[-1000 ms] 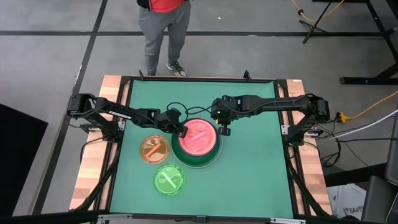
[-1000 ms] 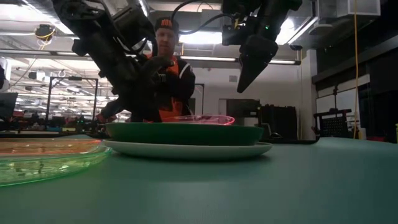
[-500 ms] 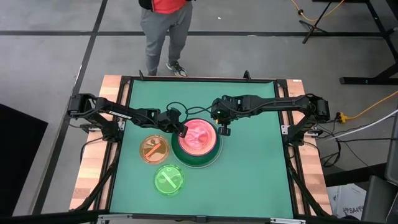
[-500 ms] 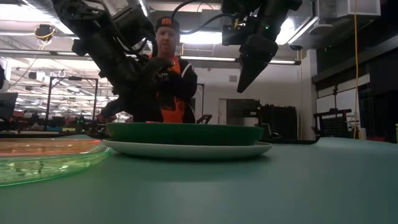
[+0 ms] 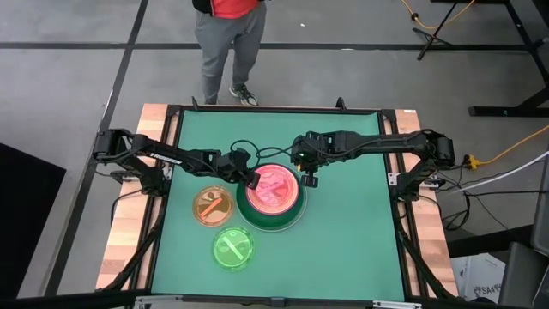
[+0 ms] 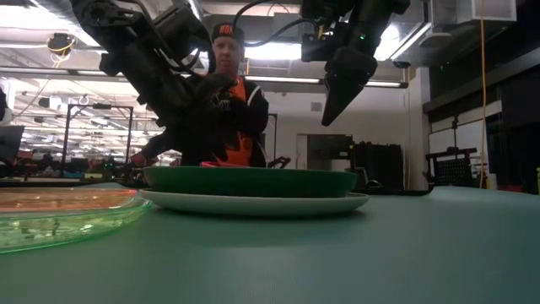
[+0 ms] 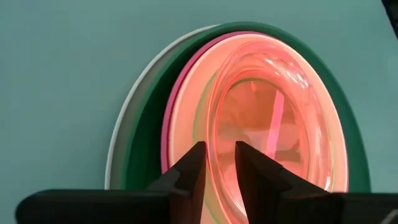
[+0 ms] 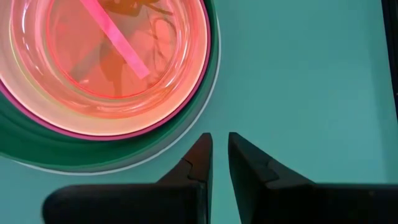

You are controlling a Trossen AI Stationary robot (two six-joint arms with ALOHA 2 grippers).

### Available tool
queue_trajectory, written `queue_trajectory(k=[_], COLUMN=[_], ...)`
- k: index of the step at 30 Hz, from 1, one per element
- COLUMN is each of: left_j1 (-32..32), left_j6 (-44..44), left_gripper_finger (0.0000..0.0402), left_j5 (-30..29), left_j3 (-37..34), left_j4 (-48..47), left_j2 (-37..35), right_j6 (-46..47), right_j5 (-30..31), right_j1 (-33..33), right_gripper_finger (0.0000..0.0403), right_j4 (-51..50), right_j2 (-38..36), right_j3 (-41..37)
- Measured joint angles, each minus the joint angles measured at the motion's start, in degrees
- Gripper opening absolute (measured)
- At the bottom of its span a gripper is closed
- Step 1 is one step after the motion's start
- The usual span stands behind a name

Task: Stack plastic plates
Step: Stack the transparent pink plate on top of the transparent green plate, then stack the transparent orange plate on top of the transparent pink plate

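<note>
**Q:** Pink at the centre of the overhead frame: what is it?

**A:** A see-through pink plate (image 5: 271,187), round and glossy, sitting on top of a pile. Under it show a hot pink plate (image 7: 166,134), a dark green plate (image 5: 276,221) and a pale plate (image 6: 253,203) resting on the green table (image 5: 352,240).

**Q:** So how far along is the stacking?

**A:** Partly done, by my reading. Two small translucent plates lie loose, left of and below the pile: an orange plate (image 5: 212,206) and, close by it, a lime plate (image 5: 232,248). Both have to join the pile.

**Q:** What are the arms doing?

**A:** The left gripper (image 5: 251,181) is at the pile's upper left edge. Its wrist camera shows the fingers (image 7: 189,171) narrow, on either side of the pink plate's thin rim; whether they pinch it I cannot tell. The right gripper (image 5: 308,180) hangs just off the pile's right edge, fingers (image 8: 198,163) narrowly apart and holding nothing.

**Q:** Anyone nearby?

**A:** A person (image 5: 225,43) stands past the table's far side, at the top of the frame.
</note>
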Motion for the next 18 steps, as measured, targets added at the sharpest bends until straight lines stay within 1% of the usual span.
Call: queue_trajectory(k=[8,11,16,18], left_j1=[0.11,0.22,0.24,0.24], left_j6=[4.02,6.98,7.55,8.12], left_gripper_finger=[0.0078,0.0078,0.0078,0.0078], left_j5=[-0.2,-0.28,-1.11,-1.38], left_j3=[-0.02,-0.07,-0.04,-0.04], left_j4=[-2.33,-3.21,-3.87,-5.62], left_j2=[-1.0,-2.22,-4.6,-5.96], right_j6=[0.0,0.0,0.02,0.02], right_j5=[-0.01,-0.01,-0.01,-0.01], right_j1=[0.0,-0.02,-0.02,-0.02], right_gripper_finger=[0.004,0.004,0.004,0.004], right_j4=[-0.12,-0.15,-0.22,-0.3], right_j2=[0.0,0.0,0.0,0.0], right_j3=[0.0,0.0,0.0,0.0])
